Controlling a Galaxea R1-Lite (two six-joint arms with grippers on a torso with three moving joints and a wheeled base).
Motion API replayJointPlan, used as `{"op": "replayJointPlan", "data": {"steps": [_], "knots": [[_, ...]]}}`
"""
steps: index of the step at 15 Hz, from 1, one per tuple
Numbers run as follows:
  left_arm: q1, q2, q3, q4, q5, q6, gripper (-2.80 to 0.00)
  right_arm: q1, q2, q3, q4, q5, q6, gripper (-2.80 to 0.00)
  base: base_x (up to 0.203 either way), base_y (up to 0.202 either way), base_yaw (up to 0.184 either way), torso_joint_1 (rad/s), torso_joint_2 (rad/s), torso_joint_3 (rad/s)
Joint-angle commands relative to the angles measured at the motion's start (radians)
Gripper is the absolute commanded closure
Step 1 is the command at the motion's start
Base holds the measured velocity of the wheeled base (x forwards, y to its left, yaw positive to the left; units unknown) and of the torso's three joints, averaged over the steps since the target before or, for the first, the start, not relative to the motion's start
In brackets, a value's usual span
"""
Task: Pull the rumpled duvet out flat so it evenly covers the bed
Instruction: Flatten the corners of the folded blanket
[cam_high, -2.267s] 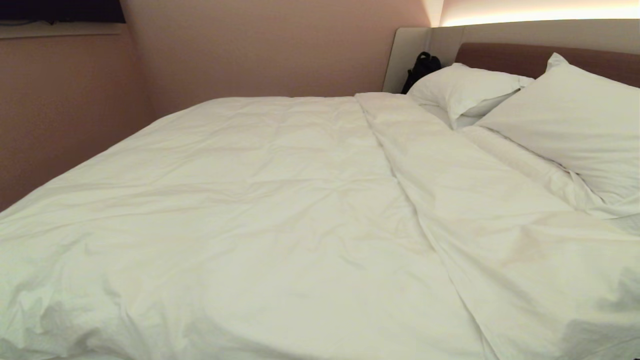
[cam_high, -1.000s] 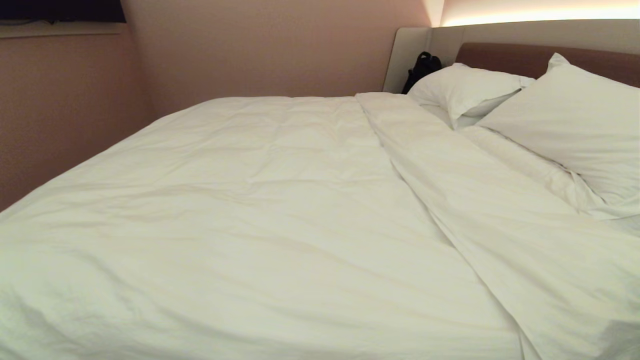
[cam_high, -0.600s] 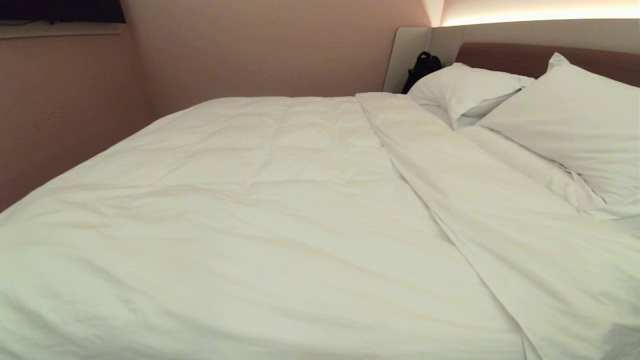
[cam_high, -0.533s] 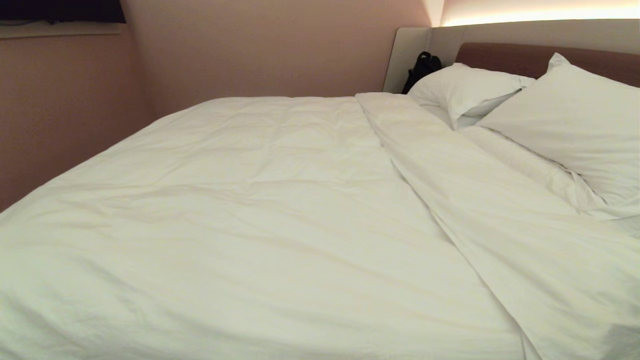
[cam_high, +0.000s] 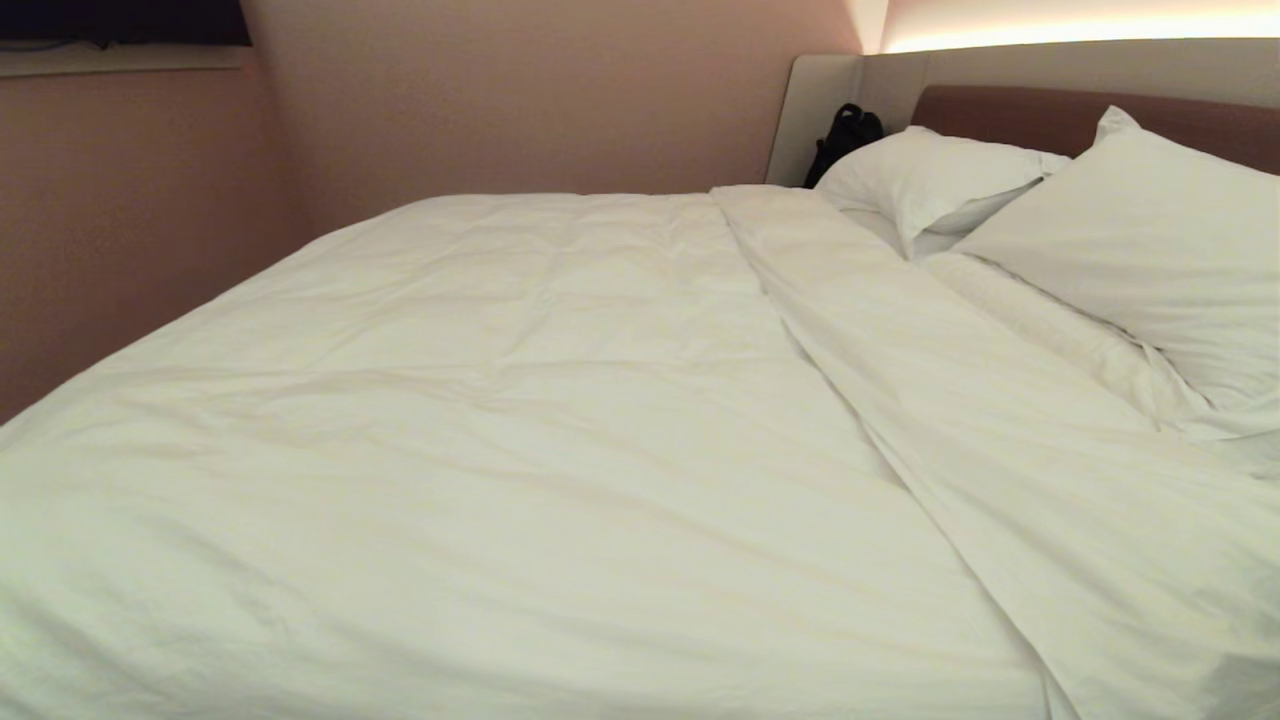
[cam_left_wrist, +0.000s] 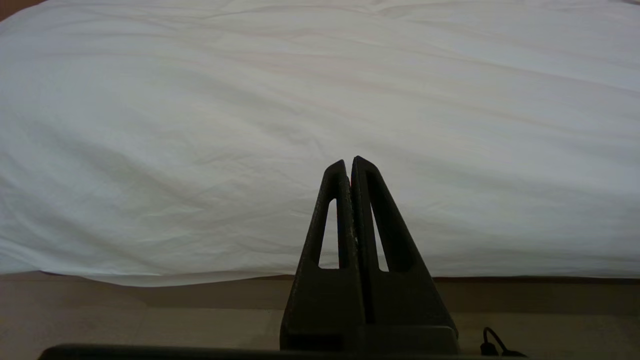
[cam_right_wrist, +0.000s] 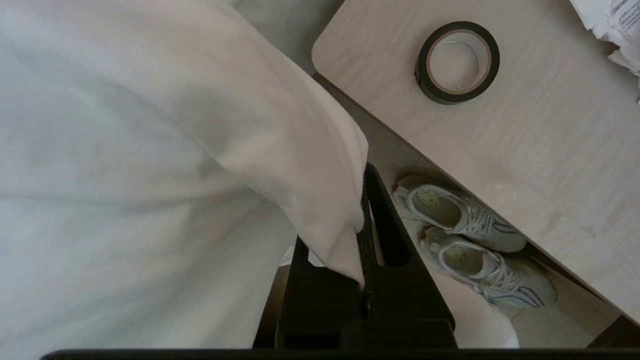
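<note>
Right wrist: right pincer (cam_right_wrist: 361, 200) clamps duvet (cam_right_wrist: 150, 150) corner, prob. w/ edge only.

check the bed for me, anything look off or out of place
Mostly tidy. The duvet lies fairly flat, but a long diagonal fold runs from the pillows toward the near right corner, where the right gripper is shut on its edge. A black bag sits against the headboard.
</note>
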Motion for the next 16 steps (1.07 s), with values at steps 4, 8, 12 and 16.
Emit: {"op": "replayJointPlan", "data": {"steps": [4,8,12,16], "knots": [[0.0,0.0,0.0,0.0,0.0,-0.001,0.0,0.001,0.002,0.022,0.002,0.002,-0.036,0.0,0.0,0.0,0.0,0.0,0.0,0.0],[0.0,0.0,0.0,0.0,0.0,-0.001,0.0,0.002,-0.089,0.103,0.009,0.056,-0.102,-2.8,0.0,0.0,0.0,0.0,0.0,0.0],[0.0,0.0,0.0,0.0,0.0,-0.001,0.0,0.044,-0.216,0.19,0.059,0.091,-0.144,-2.8,0.0,0.0,0.0,0.0,0.0,0.0],[0.0,0.0,0.0,0.0,0.0,-0.001,0.0,0.078,-0.323,0.194,0.143,0.175,-0.151,-2.8,0.0,0.0,0.0,0.0,0.0,0.0]]}}
